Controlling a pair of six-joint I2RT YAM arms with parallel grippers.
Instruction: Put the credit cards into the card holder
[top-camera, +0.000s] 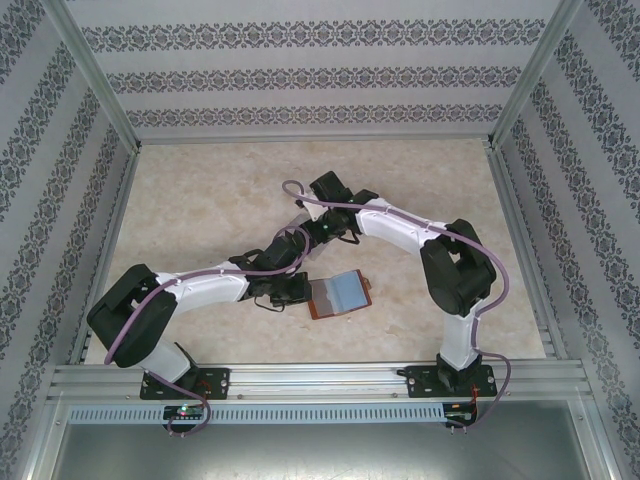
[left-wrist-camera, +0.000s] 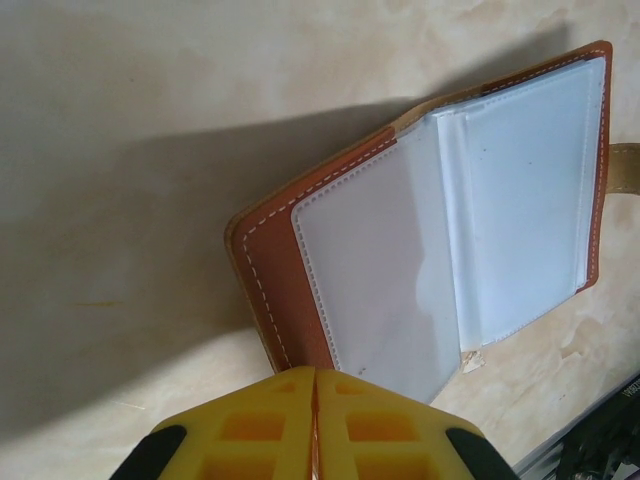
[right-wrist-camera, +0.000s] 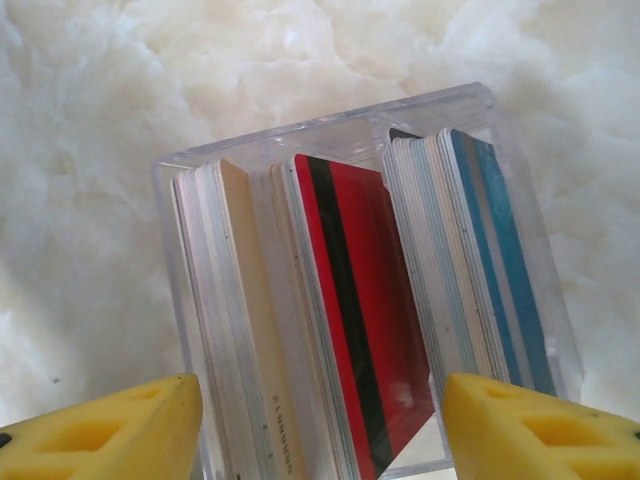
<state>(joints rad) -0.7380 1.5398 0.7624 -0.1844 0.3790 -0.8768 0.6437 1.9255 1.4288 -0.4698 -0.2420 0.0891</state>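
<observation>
Two arms reach in over the marbled tabletop (top-camera: 200, 200), and I read the scene from left to right.

Left: the left claw (left-wrist-camera: 316, 400) is closed, its yellow fingers (left-wrist-camera: 250, 430) pressed flat against each other. A thin orange-brown line shows in the seam between them. It meets the near edge of the card holder (left-wrist-camera: 270, 290), so I take the claw to be pinching that cover. From the top camera, the same claw (top-camera: 283, 290) sits just left of the holder.

Centre: the card holder (top-camera: 338, 295) lies open on the tabletop near the front rail, between the two arm bases. Its brown stitched cover frames clear plastic sleeves (left-wrist-camera: 380, 270) fanned across the pale inside. I see no card inside them. The left cover casts a broad shadow on the tabletop. The clasp tab (left-wrist-camera: 625, 170) juts out at the right edge of the left wrist view.

Right: the right claw (right-wrist-camera: 320, 420) is open, its yellow fingers (right-wrist-camera: 110, 430) spread wide. It grips nothing. Between and beyond them stands a clear tray (right-wrist-camera: 330, 130) holding the credit cards (right-wrist-camera: 355, 300) on edge. The cards form three leaning stacks: pale ones on the left, a red card with a black stripe in the middle, blue-edged ones on the right.
</observation>
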